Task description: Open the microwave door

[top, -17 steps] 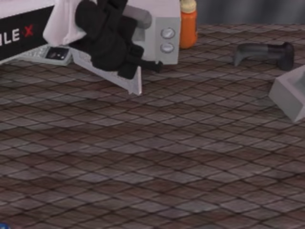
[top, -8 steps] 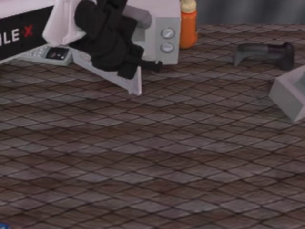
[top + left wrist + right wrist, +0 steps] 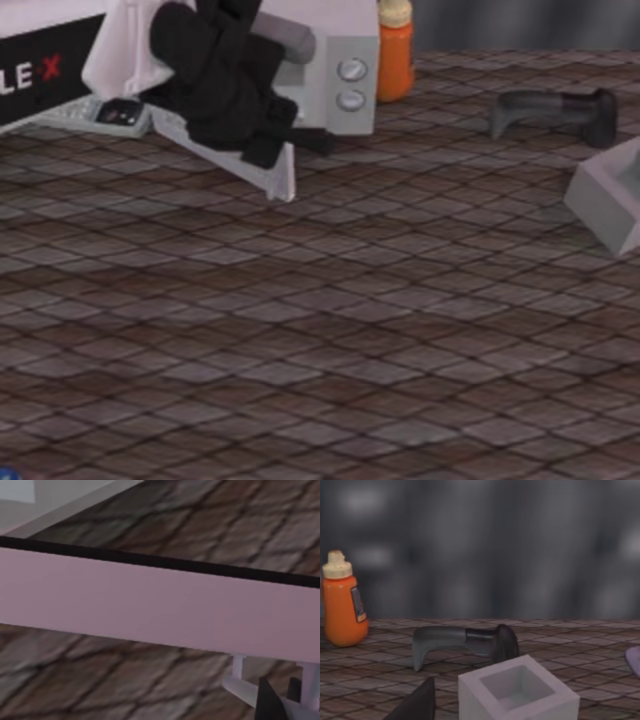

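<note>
Left jaws (image 3: 300, 138) at door (image 3: 262, 172) edge, grip cannot tell; door half open; next swing wider.

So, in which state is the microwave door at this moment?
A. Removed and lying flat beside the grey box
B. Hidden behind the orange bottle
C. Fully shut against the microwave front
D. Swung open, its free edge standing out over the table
D: in the top view the microwave door angles away from the microwave, its free edge out over the table, with the left gripper at it.
</note>
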Tool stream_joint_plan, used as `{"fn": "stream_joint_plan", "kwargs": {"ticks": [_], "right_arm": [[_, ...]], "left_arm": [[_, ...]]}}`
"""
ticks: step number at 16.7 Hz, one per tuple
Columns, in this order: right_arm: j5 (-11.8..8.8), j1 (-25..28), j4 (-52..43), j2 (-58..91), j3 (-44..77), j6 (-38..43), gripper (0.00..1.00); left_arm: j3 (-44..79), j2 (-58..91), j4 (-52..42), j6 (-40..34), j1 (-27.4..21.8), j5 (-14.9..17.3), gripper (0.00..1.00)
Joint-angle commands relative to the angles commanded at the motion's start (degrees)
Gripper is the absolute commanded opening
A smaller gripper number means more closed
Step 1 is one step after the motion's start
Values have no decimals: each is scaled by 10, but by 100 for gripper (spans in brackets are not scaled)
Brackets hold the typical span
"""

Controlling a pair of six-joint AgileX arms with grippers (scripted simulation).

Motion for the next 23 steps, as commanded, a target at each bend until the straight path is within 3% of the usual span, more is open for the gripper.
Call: {"fn": "stream_joint_plan", "kwargs": {"ticks": [5, 23], "right_arm": [[0, 0, 0, 0, 0, 0, 100], [0, 0, 0, 0, 0, 0, 100]], "left_arm": [[-30, -25, 6, 50, 18, 25, 0], [-30, -25, 6, 51, 18, 26, 0]]}}
